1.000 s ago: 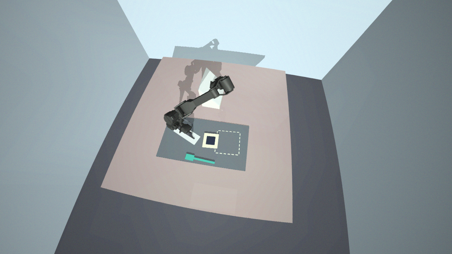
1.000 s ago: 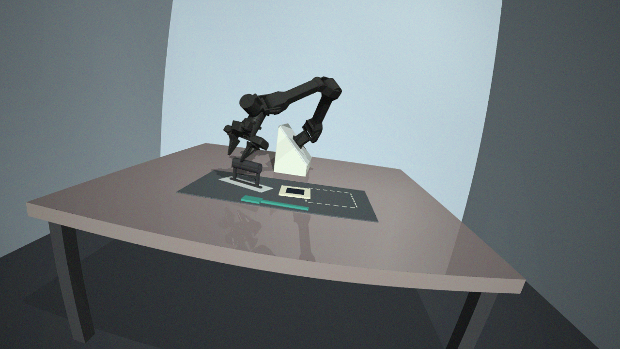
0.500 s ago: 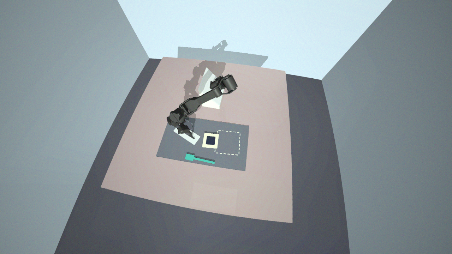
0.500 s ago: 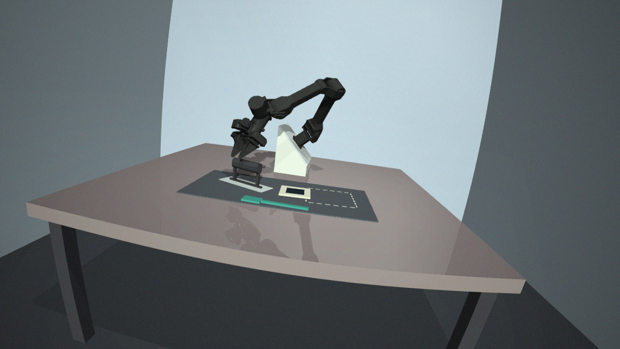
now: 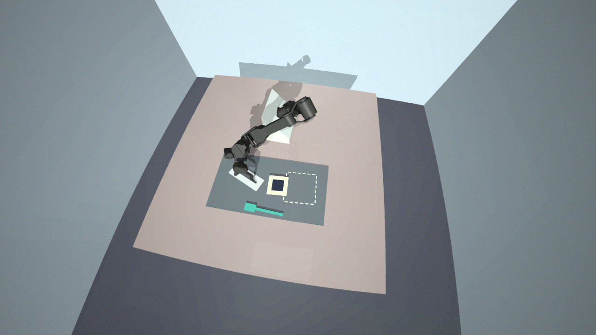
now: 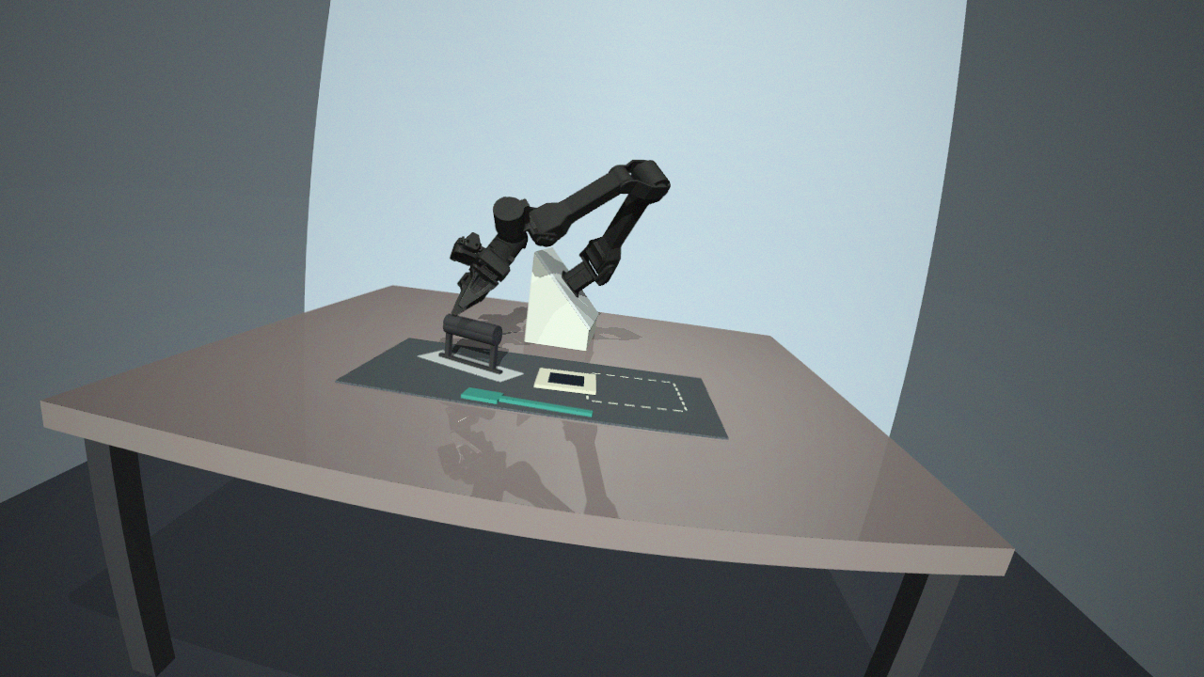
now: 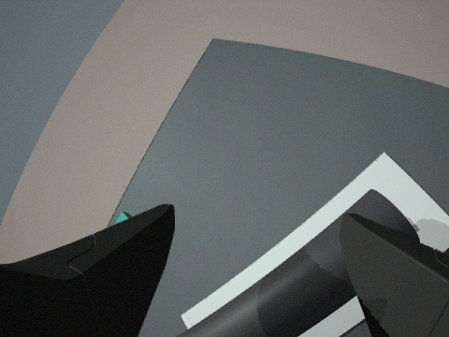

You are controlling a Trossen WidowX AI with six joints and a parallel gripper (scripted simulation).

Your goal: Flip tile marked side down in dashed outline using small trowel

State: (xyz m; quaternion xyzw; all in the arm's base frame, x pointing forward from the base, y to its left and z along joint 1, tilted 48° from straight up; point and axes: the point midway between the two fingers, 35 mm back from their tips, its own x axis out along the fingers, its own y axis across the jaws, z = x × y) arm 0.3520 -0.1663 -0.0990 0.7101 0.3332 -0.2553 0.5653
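The trowel (image 5: pixel 258 184) (image 6: pixel 473 329) (image 7: pixel 290 290) has a thin white blade flat on the mat and a raised dark cylindrical handle. My gripper (image 6: pixel 458 312) (image 7: pixel 258 221) is open and empty, its fingertips over the far end of the handle in the exterior view. In the wrist view the right fingertip overlaps the handle and the left stands off to its side; contact is unclear. The cream tile (image 5: pixel 277 185) (image 6: pixel 565 380) lies flat with its dark marked square up, overlapping the left edge of the dashed outline (image 5: pixel 316 176) (image 6: pixel 685 410).
A flat teal tool (image 5: pixel 250 207) (image 6: pixel 482 395) (image 7: pixel 123 217) lies near the front edge of the grey mat (image 5: pixel 222 195) (image 6: pixel 689 425) (image 7: pixel 257 117). The white arm base (image 5: pixel 281 137) (image 6: pixel 555 323) stands behind the mat.
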